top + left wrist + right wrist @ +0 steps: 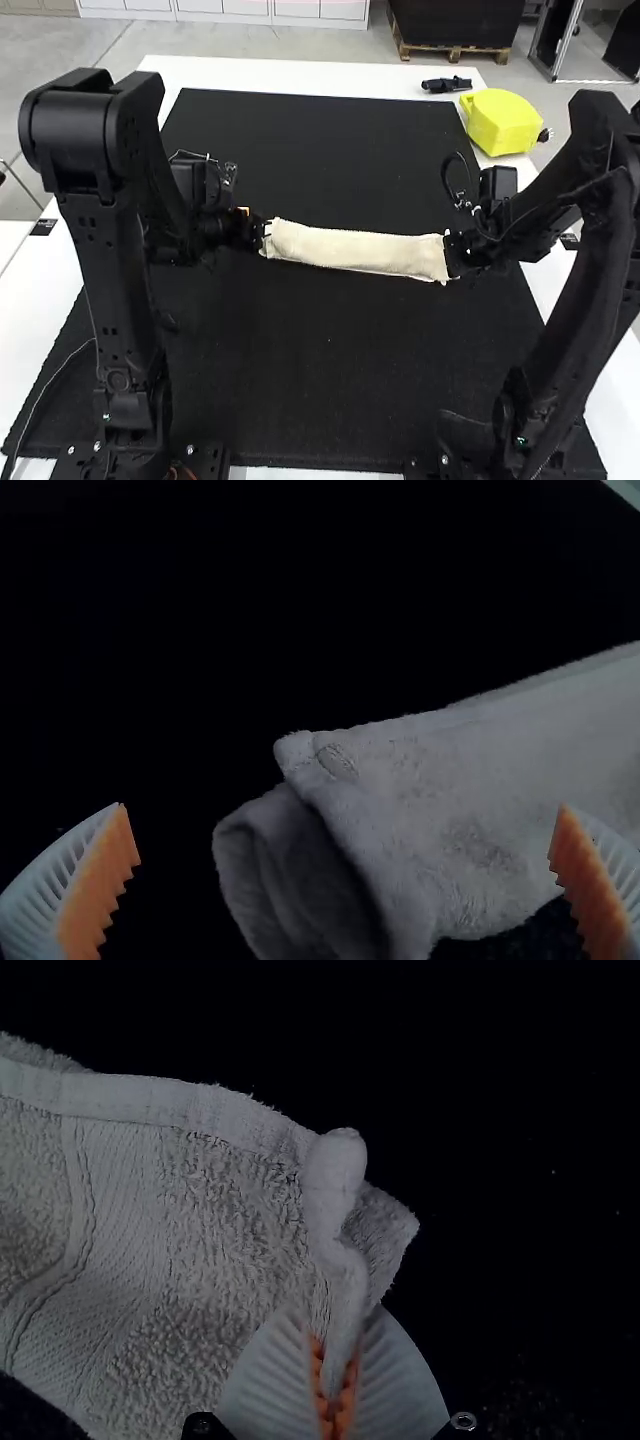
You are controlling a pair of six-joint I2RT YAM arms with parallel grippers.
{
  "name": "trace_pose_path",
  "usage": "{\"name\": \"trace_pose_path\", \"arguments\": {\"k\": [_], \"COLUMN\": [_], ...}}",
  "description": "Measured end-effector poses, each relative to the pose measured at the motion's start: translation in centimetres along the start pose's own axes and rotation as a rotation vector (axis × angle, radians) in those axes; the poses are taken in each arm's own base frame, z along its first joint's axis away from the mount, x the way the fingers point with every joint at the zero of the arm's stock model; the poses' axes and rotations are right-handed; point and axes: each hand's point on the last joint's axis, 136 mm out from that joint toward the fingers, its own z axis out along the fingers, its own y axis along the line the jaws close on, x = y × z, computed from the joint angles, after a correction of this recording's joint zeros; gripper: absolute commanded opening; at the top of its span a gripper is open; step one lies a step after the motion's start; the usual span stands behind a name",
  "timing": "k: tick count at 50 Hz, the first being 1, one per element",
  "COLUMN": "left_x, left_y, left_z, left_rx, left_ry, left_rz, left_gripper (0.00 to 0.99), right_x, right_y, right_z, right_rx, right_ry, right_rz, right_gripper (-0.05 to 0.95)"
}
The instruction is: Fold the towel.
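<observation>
The cream towel (pixel 355 250) lies as a narrow folded strip across the middle of the black mat. At its left end is my left gripper (pixel 262 232); my right gripper (pixel 457 252) is at its right end. In the left wrist view, my left gripper (pixel 345 885) stands open, the layered end of the towel (pixel 430 810) between its spread fingers. In the right wrist view, my right gripper (pixel 338 1385) is shut on a pinched edge at the end of the towel (pixel 220 1210).
The black mat (pixel 320 140) covers most of the white table (pixel 290 70). A yellow object (pixel 500 120) sits at the far right edge, with a small black item (pixel 446 85) beside it at the back.
</observation>
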Motion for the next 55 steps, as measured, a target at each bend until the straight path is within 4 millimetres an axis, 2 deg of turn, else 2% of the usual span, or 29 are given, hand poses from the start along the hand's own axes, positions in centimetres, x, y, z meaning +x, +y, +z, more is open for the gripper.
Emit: {"name": "trace_pose_path", "arguments": {"k": [13, 21, 26, 35, 40, 48, 55], "left_x": [-0.9, -1.4, -1.5, -1.7, -1.7, -1.8, -1.8], "left_y": [-0.6, 0.5, 1.1, 1.1, 1.1, 1.1, 1.1], "left_z": [0.2, -0.3, -0.6, -0.6, -0.6, -0.6, -0.6], "left_rx": [0.052, 0.029, 0.014, 0.014, 0.014, 0.013, 0.013], "left_ry": [-0.030, -0.052, -0.062, -0.069, -0.070, -0.071, -0.070], "left_rz": [-0.018, -0.021, -0.023, -0.017, -0.016, -0.016, -0.015], "left_gripper": [0.961, 0.961, 0.961, 0.961, 0.961, 0.961, 0.961], "right_x": [0.0, 0.1, -1.1, -3.8, -4.4, -4.9, -6.2], "right_y": [0.0, -0.1, -0.5, -1.4, -1.6, -0.6, 1.3], "right_z": [-0.1, -0.6, -1.1, -2.3, -2.5, -2.4, -2.5], "right_rx": [0.002, -0.001, 0.009, 0.031, 0.037, 0.028, 0.000], "right_ry": [0.000, 0.017, -0.007, -0.060, -0.070, -0.070, -0.091], "right_rz": [0.000, 0.003, 0.003, 0.008, 0.011, 0.005, -0.013], "right_gripper": [-0.01, -0.01, -0.01, -0.01, -0.01, -0.01, -0.01]}}
